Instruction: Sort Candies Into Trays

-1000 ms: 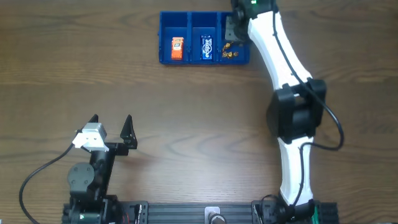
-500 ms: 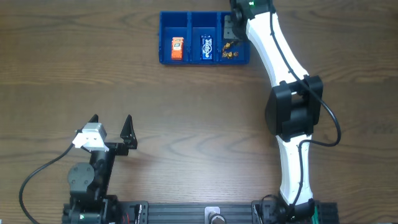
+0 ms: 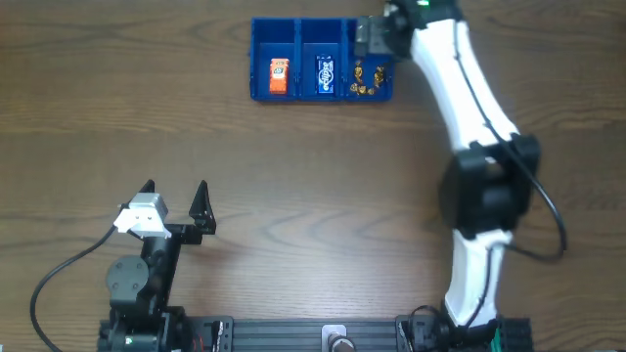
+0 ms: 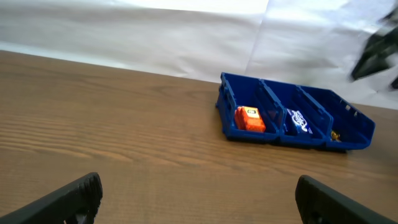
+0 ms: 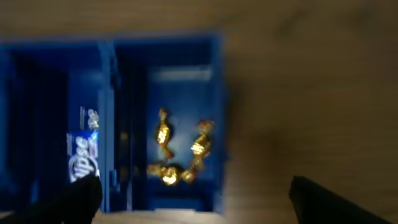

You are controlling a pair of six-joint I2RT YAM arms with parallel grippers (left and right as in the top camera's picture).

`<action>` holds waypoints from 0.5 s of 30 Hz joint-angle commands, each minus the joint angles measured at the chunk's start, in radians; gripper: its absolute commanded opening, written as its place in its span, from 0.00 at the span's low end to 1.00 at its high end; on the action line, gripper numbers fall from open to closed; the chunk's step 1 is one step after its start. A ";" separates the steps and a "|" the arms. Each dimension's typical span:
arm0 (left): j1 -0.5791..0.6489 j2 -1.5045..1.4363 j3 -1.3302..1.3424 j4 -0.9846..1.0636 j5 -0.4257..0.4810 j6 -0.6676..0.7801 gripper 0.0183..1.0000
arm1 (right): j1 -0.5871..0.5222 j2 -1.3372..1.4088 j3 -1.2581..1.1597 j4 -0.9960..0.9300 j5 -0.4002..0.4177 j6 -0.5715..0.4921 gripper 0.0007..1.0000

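Brown wood-grain surface (image 3: 293, 176) spreading wide, grain running side to side, white sheeting (image 4: 124, 34) standing as a backdrop along its far edge, a seam there where two panels meet, black slotted metal rail (image 3: 284, 332) along the near edge.

Observed beneath me: a blue plastic tray with divided compartments (image 5: 217, 93) resting on the brown wood-grain tabletop (image 5: 311, 93). The end compartment, against the tray's outer wall, contains several small gold foil-wrapped candies (image 5: 163, 133), lying loose and close together. The neighbouring compartment, across one divider, holds a blue-wrapped candy with white print (image 5: 81, 152). My jaws stand wide apart, straddling the gold candies' compartment from above.
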 commanded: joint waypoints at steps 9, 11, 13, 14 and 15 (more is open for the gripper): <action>0.004 -0.006 -0.018 -0.035 0.018 0.011 1.00 | -0.106 -1.065 -1.073 0.465 0.018 -0.121 1.00; 0.004 -0.006 -0.018 -0.035 0.018 0.011 1.00 | -0.106 -1.189 -1.205 0.539 0.017 -0.121 1.00; 0.004 -0.006 -0.018 -0.035 0.018 0.011 1.00 | -0.106 -1.339 -1.361 0.625 0.017 -0.121 1.00; 0.004 -0.006 -0.018 -0.035 0.018 0.011 1.00 | -0.107 -1.419 -1.437 0.666 0.017 -0.121 1.00; 0.004 -0.006 -0.018 -0.035 0.018 0.011 1.00 | -0.108 -1.480 -1.492 0.692 0.018 -0.121 1.00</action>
